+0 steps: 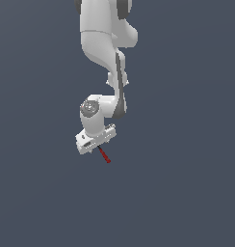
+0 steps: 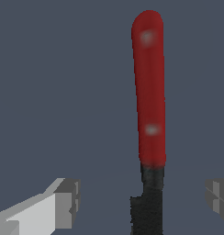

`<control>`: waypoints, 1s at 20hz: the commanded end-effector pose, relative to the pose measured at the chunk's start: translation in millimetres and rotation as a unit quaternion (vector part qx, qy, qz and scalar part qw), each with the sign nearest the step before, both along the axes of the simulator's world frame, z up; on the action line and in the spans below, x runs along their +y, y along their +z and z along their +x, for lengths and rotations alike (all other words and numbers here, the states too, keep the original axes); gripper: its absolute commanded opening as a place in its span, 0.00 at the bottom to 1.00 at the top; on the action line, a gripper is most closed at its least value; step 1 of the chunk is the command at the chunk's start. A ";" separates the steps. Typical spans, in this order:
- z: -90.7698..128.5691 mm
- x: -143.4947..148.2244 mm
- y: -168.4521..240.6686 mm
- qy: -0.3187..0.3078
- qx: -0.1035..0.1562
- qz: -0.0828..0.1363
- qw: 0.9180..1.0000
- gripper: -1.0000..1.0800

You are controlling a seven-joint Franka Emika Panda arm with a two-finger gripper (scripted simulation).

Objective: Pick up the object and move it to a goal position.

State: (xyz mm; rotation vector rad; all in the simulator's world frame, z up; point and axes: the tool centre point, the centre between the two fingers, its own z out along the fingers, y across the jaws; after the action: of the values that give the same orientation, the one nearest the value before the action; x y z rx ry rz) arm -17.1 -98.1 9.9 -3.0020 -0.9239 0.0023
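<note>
One red-handled knife (image 2: pixel 149 92) between the tool's (image 2: pixel 143 197) two fingers (image 2: pixel 63 202).

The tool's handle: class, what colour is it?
Red. The handle shows best in the wrist view, above the black tip.

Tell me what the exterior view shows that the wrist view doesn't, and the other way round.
Only the exterior view shows the white robot arm reaching down over the dark floor, with the knife poking out from under its tool.

Only the wrist view shows the two grey fingertips standing apart on either side of the object's black end, not touching it.

Both show the red handle and black tip.
</note>
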 end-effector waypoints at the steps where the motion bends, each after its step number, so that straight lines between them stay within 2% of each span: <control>1: 0.9 -0.2 -2.1 0.000 -0.001 0.000 1.000 0.96; 2: 0.9 -0.2 -2.1 0.000 -0.001 0.000 1.000 0.00; 14: 1.3 0.0 0.6 0.000 -0.001 0.000 1.000 0.00; 20: 0.2 6.0 15.7 0.000 -0.001 0.000 1.000 0.00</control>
State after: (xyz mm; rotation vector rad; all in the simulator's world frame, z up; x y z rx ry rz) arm -17.0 -94.2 20.2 -3.0032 -0.9236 0.0002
